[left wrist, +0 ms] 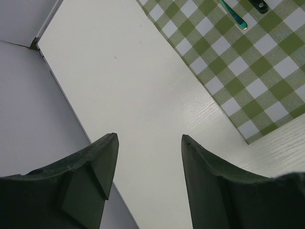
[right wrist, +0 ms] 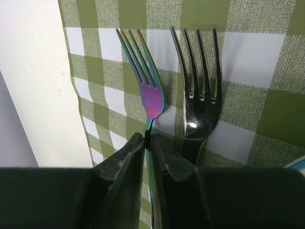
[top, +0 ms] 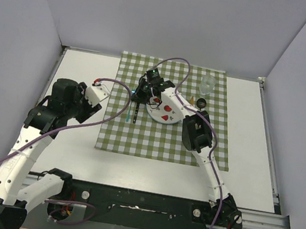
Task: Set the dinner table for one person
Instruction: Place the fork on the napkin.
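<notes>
Right wrist view: right gripper (right wrist: 148, 143) clamped on iridescent fork (right wrist: 150, 95) neck, just beside black fork (right wrist: 200, 95) on checked cloth (right wrist: 248, 52), so a skewed release likely knocks them together; left gripper (left wrist: 147, 162) jaws apart, empty, over the white dinner table (left wrist: 143, 95) under the cloth.

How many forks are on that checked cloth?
2. A rainbow fork sits in the right gripper; a dark fork lies beside it. More could hide under the right arm.
</notes>
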### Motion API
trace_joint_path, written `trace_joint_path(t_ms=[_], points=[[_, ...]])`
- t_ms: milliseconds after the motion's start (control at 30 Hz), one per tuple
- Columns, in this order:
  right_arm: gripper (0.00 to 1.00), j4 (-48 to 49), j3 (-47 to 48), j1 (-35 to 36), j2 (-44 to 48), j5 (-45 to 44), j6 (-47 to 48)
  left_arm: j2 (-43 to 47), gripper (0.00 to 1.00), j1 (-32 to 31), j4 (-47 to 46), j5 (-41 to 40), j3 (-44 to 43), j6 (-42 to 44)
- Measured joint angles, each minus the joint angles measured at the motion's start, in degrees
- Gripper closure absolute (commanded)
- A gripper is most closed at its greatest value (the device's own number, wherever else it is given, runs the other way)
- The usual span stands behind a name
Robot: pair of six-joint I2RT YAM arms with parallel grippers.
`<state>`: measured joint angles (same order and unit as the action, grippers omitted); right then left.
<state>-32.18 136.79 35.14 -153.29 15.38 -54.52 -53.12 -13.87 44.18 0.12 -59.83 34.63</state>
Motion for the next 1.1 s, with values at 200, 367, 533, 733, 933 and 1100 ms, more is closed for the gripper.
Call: trace_joint_path(t_ms=[200,367,533,733,933,1100], points=[[0.86,-0.02,0.00,0.00,0.02,0.00,0.00,0.00,0.46,0.00,0.28,0.24,0.00,0.00],[0.86,0.02,-0.11,0.00,0.07,0.00,0.04,0.00,0.46,0.00,0.48,0.44,0.00,0.00],[0.86,0.24,-0.44,0.00,0.20,0.00,0.07,0.00,0.46,0.00,0.72,0.66,0.00,0.00],[0.80,-0.66,-1.70,0.04,1.25,0.22,0.26,-0.26,0.46,0.00,1.09,0.85,0.00,0.00],[0.71,-1.01,-2.36,0.04,2.05,0.55,1.05,-0.70,0.46,-0.02,1.16,1.11,-0.04,0.02],[0.71,-0.87,-2.47,0.04,2.12,0.83,1.53,-1.07,0.46,-0.04,1.29,1.44,-0.39,0.02]])
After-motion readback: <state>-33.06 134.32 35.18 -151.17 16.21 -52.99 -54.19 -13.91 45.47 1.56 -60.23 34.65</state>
